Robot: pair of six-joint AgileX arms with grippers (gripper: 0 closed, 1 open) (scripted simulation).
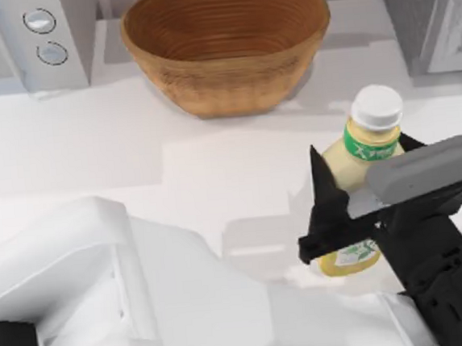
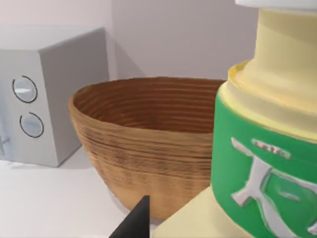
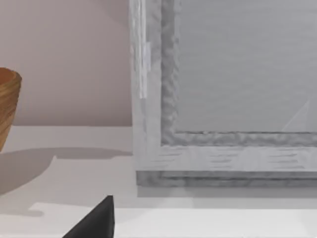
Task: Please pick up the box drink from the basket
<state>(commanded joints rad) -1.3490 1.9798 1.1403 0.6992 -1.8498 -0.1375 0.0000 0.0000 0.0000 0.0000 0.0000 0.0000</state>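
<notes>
Holding the box drink (image 1: 366,149) clear of the basket (image 1: 231,84), left arm working.

My left end effector (image 1: 367,179) is closed around the bottle's body below the green neck band, one black finger on each side. The bottle is upright, outside the basket, in front of it and towards the right of the worktop (image 1: 92,153). I cannot tell whether its base is touching the surface.
Risk: the grip is on a smooth, rounded body, so the bottle may slip or tilt if I swing it fast.
Label: the green band has a white stylised mark that I cannot read, and the lower print is too small to read.
My right end effector (image 3: 94,225) faces the grey cabinet (image 3: 223,99). I cannot tell whether it is open.
</notes>
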